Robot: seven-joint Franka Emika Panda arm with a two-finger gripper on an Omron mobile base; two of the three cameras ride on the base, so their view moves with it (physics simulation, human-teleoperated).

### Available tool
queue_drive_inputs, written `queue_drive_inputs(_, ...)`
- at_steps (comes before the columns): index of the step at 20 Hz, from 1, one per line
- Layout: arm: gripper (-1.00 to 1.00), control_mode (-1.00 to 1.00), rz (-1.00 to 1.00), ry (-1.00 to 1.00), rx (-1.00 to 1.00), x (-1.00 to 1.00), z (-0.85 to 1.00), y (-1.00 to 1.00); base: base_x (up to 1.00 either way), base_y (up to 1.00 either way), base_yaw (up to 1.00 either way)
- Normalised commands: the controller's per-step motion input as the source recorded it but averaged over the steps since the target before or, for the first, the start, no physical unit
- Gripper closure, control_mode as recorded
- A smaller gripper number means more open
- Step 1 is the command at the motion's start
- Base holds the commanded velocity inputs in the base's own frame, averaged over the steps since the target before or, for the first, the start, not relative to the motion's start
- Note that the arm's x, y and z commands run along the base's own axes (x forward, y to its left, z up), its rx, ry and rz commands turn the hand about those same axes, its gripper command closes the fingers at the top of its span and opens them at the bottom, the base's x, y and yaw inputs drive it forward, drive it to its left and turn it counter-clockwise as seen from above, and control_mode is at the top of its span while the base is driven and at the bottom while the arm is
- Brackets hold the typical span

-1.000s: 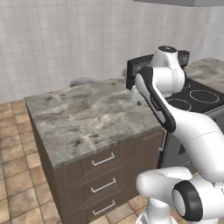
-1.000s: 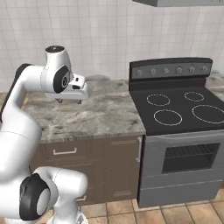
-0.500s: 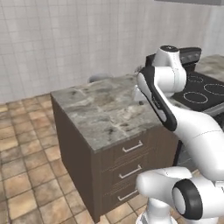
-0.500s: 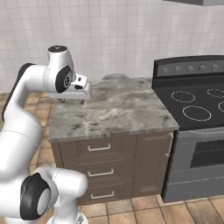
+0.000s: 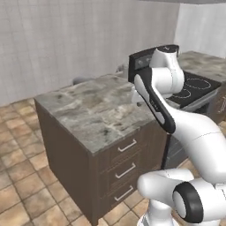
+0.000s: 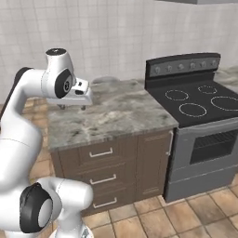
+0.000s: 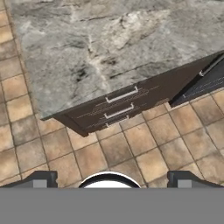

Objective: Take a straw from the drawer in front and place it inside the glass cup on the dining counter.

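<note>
Drawer shut in cabinet front, well beyond the spread fingertips

In the right base view the surface fills the centre, with three stacked drawers in its front face below. The stove stands touching its right side, and the tiled wall runs behind both.

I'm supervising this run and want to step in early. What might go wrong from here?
All three drawers are shut, so the top one must be pulled open first; its slim silver handle looks easy to miss. The open gripper hangs high above the floor in front of the marble counter, so a fast descent toward the drawers could clip its edge.
</note>
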Motion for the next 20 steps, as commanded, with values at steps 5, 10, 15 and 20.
queue_drive_inputs(5, -1.00, 1.00, 0.00, 0.00, 0.00, 0.00, 0.00, 0.00, -0.07, 0.33, -0.44)
queue_drive_inputs(10, -1.00, 1.00, 0.00, 0.00, 0.00, 0.00, 0.00, 0.00, -0.11, 0.37, -0.43)
queue_drive_inputs(15, -1.00, 1.00, 0.00, 0.00, 0.00, 0.00, 0.00, 0.00, -0.20, 0.40, -0.40)
queue_drive_inputs(20, -1.00, 1.00, 0.00, 0.00, 0.00, 0.00, 0.00, 0.00, -0.20, 0.45, -0.37)
